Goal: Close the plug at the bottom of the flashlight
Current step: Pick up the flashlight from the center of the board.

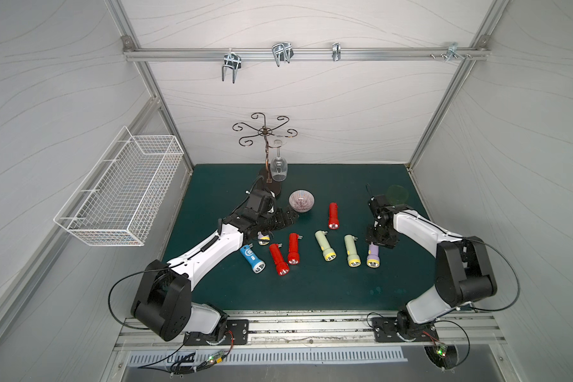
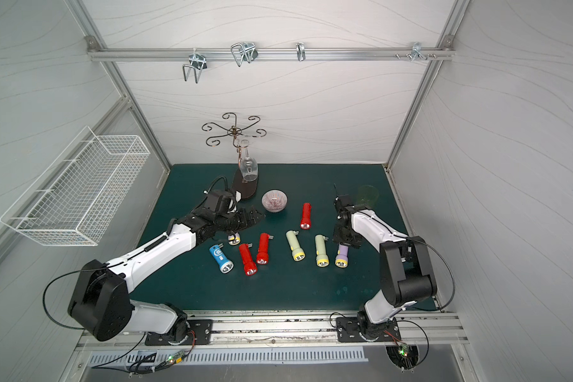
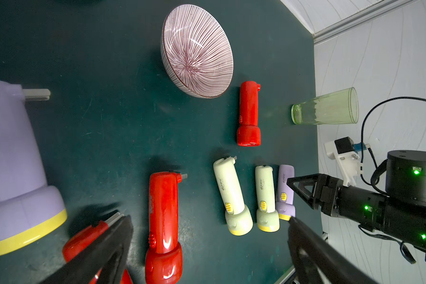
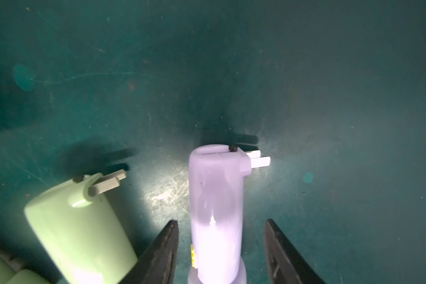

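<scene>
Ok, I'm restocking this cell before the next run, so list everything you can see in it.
red flashlights: 3, red, one by the bowl, two mid-mat
pale green flashlights: 2, green with yellow heads, mid-mat
purple flashlights: 2, purple, one between the right jaws, one partly under the left arm
blue flashlight: 1, blue, beside the left arm
bowl: 1, purple-striped, mat
tumbler: 1, clear green, back right
wine glass: 1, clear, hanging from rack
rack: 1, brown, back of mat
wire basket: 1, white, left wall
hooks: 4, silver, back rail
mat: 1, dark green
left gripper: 1, black, open
right gripper: 1, black, open
</scene>
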`<state>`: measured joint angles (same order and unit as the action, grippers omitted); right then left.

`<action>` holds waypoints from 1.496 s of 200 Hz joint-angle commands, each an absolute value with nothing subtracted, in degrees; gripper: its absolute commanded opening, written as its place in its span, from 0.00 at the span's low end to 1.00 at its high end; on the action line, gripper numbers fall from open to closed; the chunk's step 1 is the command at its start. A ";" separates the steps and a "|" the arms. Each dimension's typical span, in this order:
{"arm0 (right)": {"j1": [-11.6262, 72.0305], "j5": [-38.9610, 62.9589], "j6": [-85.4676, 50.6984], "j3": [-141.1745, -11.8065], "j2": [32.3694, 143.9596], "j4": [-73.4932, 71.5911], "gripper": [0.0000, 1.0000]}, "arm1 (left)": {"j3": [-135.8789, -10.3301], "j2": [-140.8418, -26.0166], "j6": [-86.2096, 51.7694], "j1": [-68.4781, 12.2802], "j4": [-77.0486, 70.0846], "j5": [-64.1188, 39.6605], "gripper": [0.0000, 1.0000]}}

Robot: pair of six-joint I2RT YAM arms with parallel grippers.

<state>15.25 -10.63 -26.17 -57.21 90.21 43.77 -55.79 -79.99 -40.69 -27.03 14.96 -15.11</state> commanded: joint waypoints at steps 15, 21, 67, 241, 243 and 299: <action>14.83 -10.23 -27.22 -56.87 93.97 40.97 0.55 | -56.38 -80.34 -40.34 -27.16 13.03 -14.94 1.00; 14.85 -10.52 -27.16 -56.78 94.48 40.74 0.54 | -56.43 -80.33 -40.31 -27.16 13.02 -14.95 1.00; 14.33 -10.64 -26.81 -55.65 97.07 38.96 0.50 | -56.43 -80.68 -40.68 -27.16 13.04 -15.23 1.00; 19.65 -0.45 -15.11 -64.95 80.31 32.32 0.00 | -56.54 -79.12 -39.59 -26.35 13.16 -13.36 1.00; 19.79 0.17 -14.81 -65.26 80.39 31.79 0.00 | -56.56 -79.17 -39.63 -26.19 13.13 -13.43 0.99; 23.36 13.73 -3.82 -67.04 85.26 5.13 0.00 | -59.02 -80.60 -44.13 -21.09 12.11 -19.10 0.99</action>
